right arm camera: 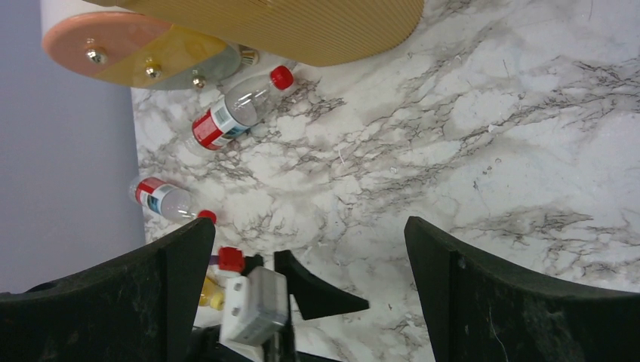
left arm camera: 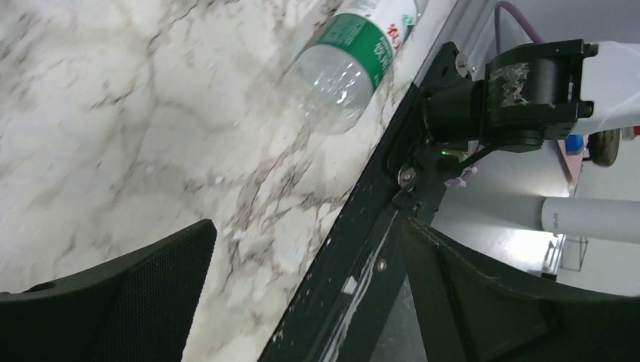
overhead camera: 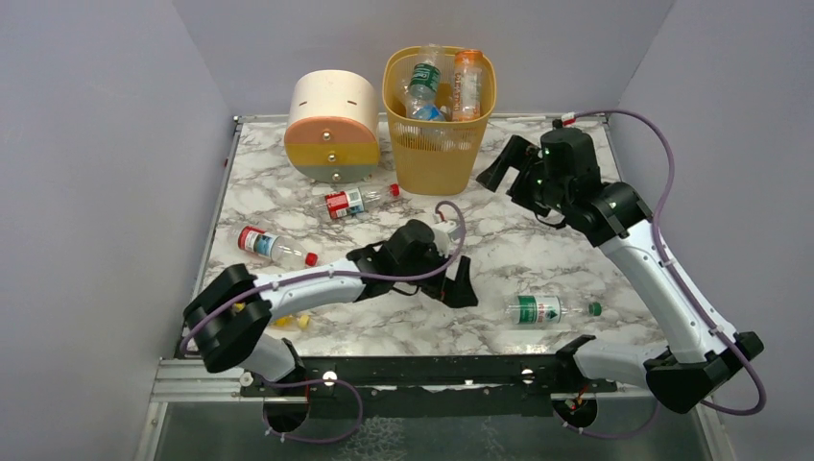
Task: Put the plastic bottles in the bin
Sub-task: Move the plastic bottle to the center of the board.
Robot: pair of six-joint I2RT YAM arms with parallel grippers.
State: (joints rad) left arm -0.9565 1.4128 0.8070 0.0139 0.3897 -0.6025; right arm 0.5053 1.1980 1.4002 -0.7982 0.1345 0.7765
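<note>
Marble table (overhead camera: pixel 538 250), grey walls. Bin (overhead camera: pixel 440 154) at back, holding some bottles (overhead camera: pixel 422 82); green-label bottle (overhead camera: pixel 538 309) loose near front, two red-label bottles (overhead camera: pixel 347 203) at left. Left gripper (overhead camera: pixel 459 280) and right gripper (overhead camera: pixel 507 163) both spread, empty. Between picks, likely; next: lower left gripper astride green-label bottle, close.

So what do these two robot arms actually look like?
Both the left arm and right arm have white tube-like links joined by chunky black joints, with a thin purple cable looping along each. The left gripper and right gripper each end in two broad, curved black fingers.
</note>
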